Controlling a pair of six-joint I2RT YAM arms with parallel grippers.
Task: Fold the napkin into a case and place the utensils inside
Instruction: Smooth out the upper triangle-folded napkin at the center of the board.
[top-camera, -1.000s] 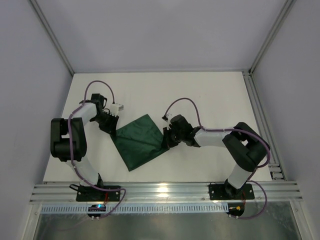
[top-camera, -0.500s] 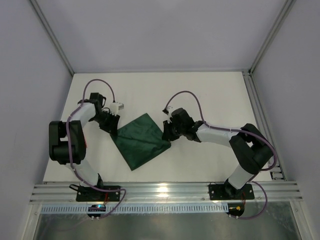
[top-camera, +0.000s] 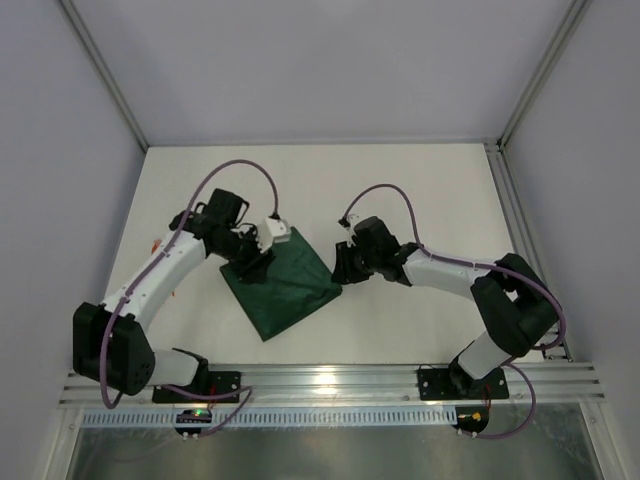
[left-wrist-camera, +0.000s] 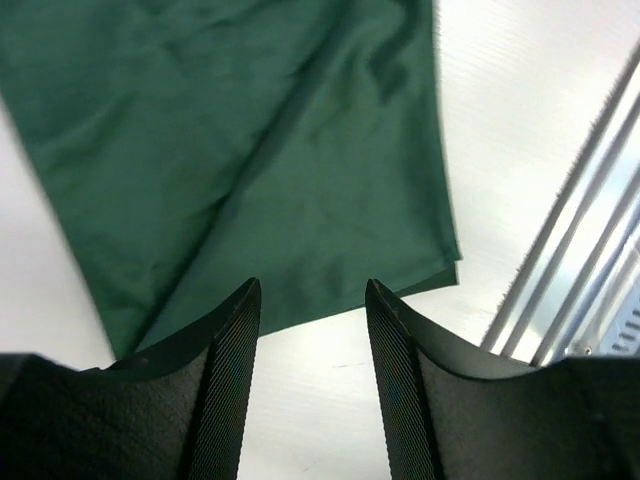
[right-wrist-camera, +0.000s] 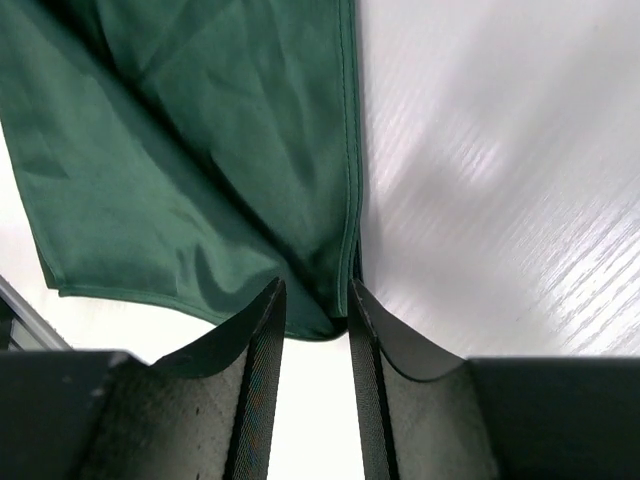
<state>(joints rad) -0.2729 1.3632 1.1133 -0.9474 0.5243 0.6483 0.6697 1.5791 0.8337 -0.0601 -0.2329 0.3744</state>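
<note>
Right now your white table carries the napkin near its middle, between the two arms. It lies flat as a dark green folded piece turned like a diamond, one corner toward the near rail. In the left wrist view two layers of cloth show at one of its corners. Your left arm reaches in from the left, and the left gripper sits over the napkin's upper left edge. Its fingers stand moderately apart with nothing clamped between them; through the gap you see the cloth's edge and bare table. Your right arm stretches across from the right, and the right gripper sits at the napkin's right corner. Its fingers are parted only narrowly, and that corner of the cloth lies just at the mouth of the gap. You cannot tell from these views whether the tips touch the fabric.
</note>
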